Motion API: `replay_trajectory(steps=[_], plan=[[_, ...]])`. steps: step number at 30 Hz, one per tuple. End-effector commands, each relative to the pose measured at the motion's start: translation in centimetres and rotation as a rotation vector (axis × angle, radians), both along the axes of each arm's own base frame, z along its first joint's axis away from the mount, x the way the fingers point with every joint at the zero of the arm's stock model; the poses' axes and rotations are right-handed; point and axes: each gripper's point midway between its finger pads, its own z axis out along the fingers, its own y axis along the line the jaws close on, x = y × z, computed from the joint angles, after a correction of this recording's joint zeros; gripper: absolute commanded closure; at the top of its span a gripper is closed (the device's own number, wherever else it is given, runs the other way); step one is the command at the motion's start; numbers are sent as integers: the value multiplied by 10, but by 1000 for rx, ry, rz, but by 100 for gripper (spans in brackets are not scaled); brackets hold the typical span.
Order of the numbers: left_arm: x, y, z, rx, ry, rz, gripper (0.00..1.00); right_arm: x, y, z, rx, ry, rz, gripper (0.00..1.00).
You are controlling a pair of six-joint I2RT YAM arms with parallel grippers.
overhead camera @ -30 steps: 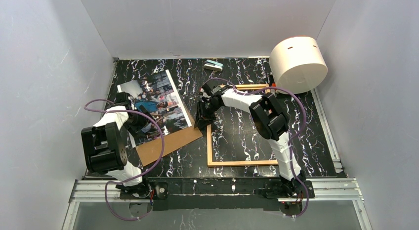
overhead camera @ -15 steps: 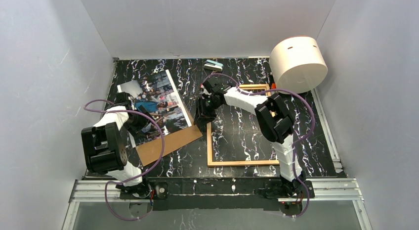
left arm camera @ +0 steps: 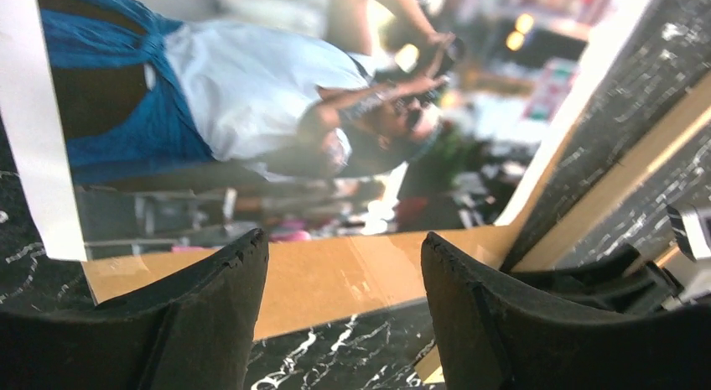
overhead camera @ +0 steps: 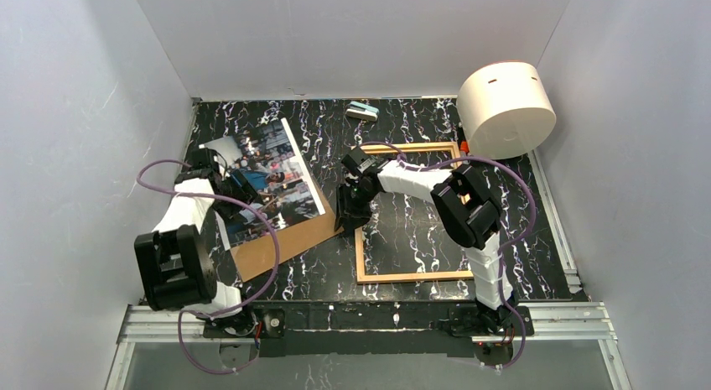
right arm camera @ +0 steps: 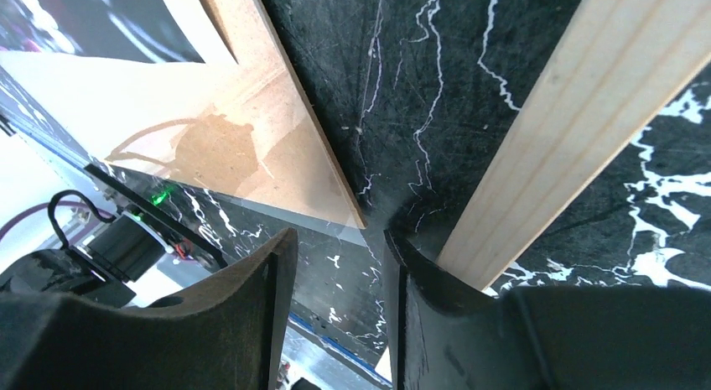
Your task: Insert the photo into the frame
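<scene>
While the left claw [overhead camera: 250,191] hangs over the photo [overhead camera: 277,159] w/ its fingers [left arm camera: 210,314] spread wide and nothing btwn them, the right claw [overhead camera: 345,215] sits low at the 9 o'clock side of the frame [overhead camera: 411,277].

Photo: face up, at abt 10 o'clock on the black marbled worktop [overhead camera: 319,122], skewed, lying on a brown cardboard sheet [overhead camera: 285,239]. The cardboard sticks out past the photo's 5 o'clock end. The photo is wholly outside the frame.

Frame: flat on the worktop at abt 3 o'clock from the photo, w/ the marble pattern showing inside it. The cardboard's corner comes just beside the frame's 9 o'clock rail, and a thin wedge of bare worktop shows btwn them.

Right claw: fingers partly open, gripping nothing. In the wrist view one finger [right arm camera: 444,314] looks to butt against the outer side of the wood rail; can't confirm contact.

Also: a white drum [overhead camera: 506,109] at abt 1 o'clock by the frame's far corner, and a small block [overhead camera: 362,111] at 12 o'clock near the back wall.
</scene>
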Motion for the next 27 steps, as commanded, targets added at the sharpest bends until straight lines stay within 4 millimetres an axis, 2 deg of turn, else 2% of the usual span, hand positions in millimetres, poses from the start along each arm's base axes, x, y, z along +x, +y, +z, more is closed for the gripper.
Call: replay_trajectory(steps=[1,7,10,18,22,27], plan=[[-13,-25,25,-38,-34,-22,36,-8,-13,-4,-92,1,-55,50],[-53,-64,-11,-25,62,-93,39,-14,-8,-9,-37,16,-58,50],[-72,-70,-29,4,125,-85,47,-20,-2,-7,18,43,-44,50],[-92,-60,-51,102,220,-64,55,-33,5,0,145,77,-32,52],[-98,-55,-57,140,249,-76,56,-18,7,4,204,-5,-56,52],[-100,-48,-59,179,276,-93,57,5,0,3,212,-12,-130,52]])
